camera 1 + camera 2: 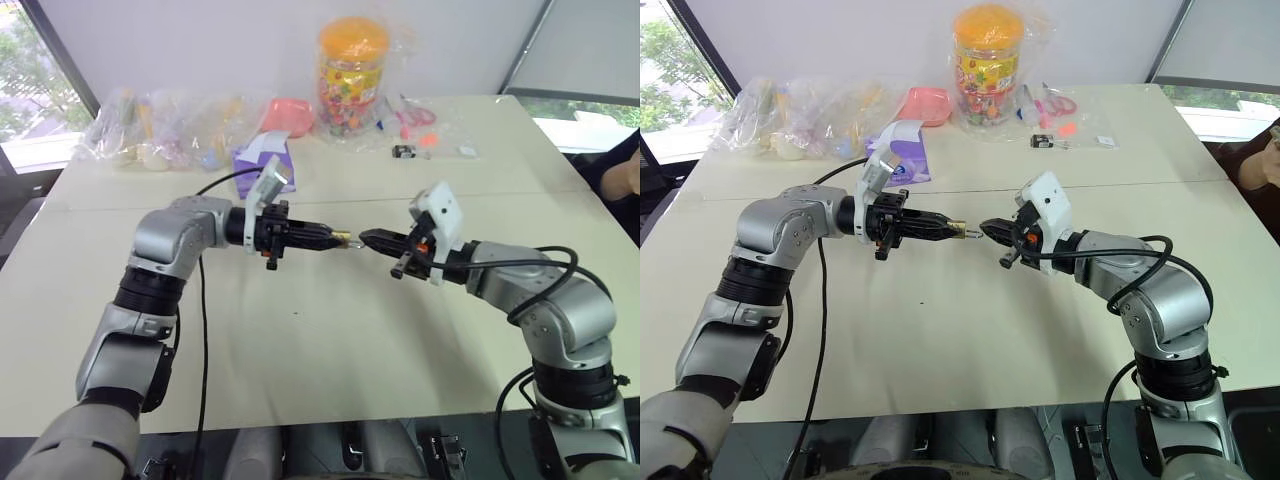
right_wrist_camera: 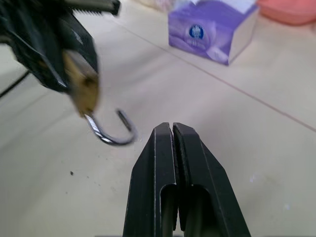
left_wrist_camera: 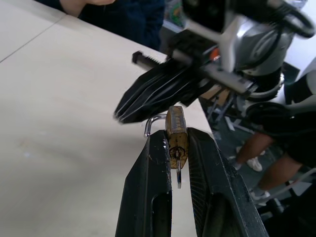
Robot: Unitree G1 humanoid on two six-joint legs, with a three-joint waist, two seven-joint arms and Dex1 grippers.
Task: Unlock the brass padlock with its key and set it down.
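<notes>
The left gripper [image 1: 338, 238] is clamped on the brass padlock [image 3: 176, 139], its two black fingers [image 3: 153, 187] pressed against the lock's flat sides above the pale table [image 1: 330, 350]. The padlock is held in the air over the middle of the table, with its silvery shackle [image 2: 109, 129] swung free at one end, hanging open like a hook. A key [image 3: 178, 174] sits in the keyhole, its thin end poking out between the fingers.

The right gripper [image 1: 364, 239] faces it tip to tip, just beside the shackle, with its fingers pressed fully together and nothing between them.

Farther back on the table lies a purple tissue box [image 2: 212, 30], with a pink bowl [image 1: 925, 103] behind it. To the left is a heap of clear plastic bags [image 1: 170, 128] with mixed items. At the far edge stands a clear jar with an orange lid [image 1: 352, 78], and pink-handled scissors [image 1: 1055, 103] lie beside it.
</notes>
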